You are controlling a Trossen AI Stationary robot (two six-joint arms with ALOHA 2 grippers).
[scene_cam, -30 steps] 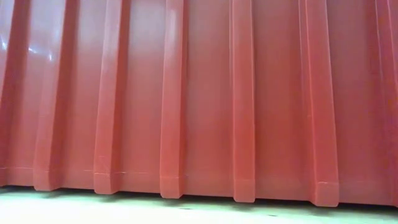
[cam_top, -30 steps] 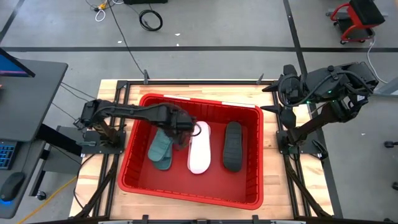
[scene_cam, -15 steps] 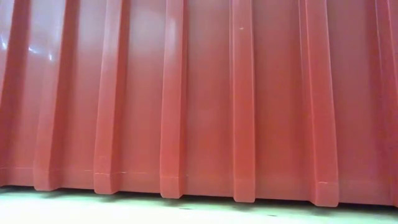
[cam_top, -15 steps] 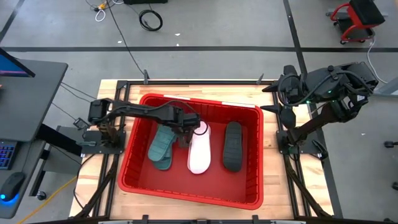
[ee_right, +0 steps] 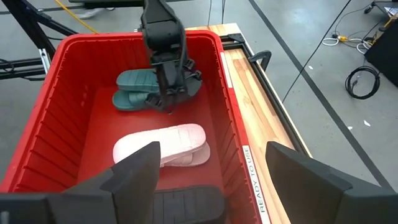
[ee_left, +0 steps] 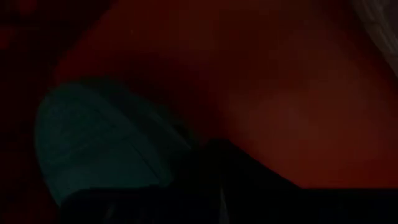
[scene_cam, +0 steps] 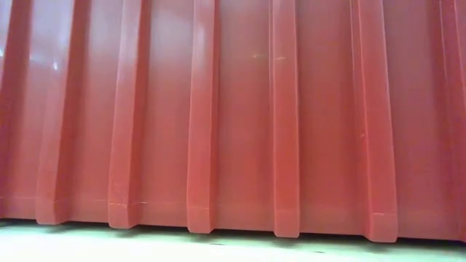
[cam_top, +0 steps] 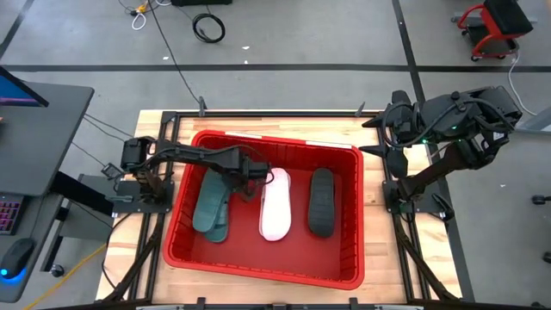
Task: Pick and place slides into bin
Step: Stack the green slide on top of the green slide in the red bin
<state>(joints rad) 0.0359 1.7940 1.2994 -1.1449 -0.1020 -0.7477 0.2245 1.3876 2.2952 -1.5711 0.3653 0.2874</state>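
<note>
L arm reaches in from the left side, left gripper (cam_top: 250, 170) low inside the bin (cam_top: 258, 263), near its far-left part. Its fingers are closed tight w/ nothing visibly pinched between them. Just beside it lie the teal slides (cam_top: 209, 205), two of them, overlapping, flat on the bin floor by the left wall. I can't tell if a fingertip touches the nearer one. My read: that pair is already dropped off, and the closed fingers sit there either for a nudge or on the way out.

Mid-bin: the white slide (cam_top: 275, 205) lies flat, lengthwise, just beside the teal pair. Next over, the black slide (cam_top: 321, 201) lies parallel to it w/ a strip of red floor between them. All slides in view are inside the bin and none sits out on the wood, so the job looks about done.

R arm is folded back at the far right corner, right gripper (cam_top: 385, 138) hanging off the bin's edge. Its fingers are spread wide and empty: prob. waiting clear so it doesn't crowd the L arm.

The surface is a pale wood tabletop (cam_top: 374, 250) in a dark metal frame, and the bin covers most of it. From tabletop height only the ribbed red wall shows. The room has a grey floor (cam_top: 301, 52) w/ dark tape lines, a coiled cable (cam_top: 208, 27) and a red wheeled stool (cam_top: 491, 26) at the far right
</note>
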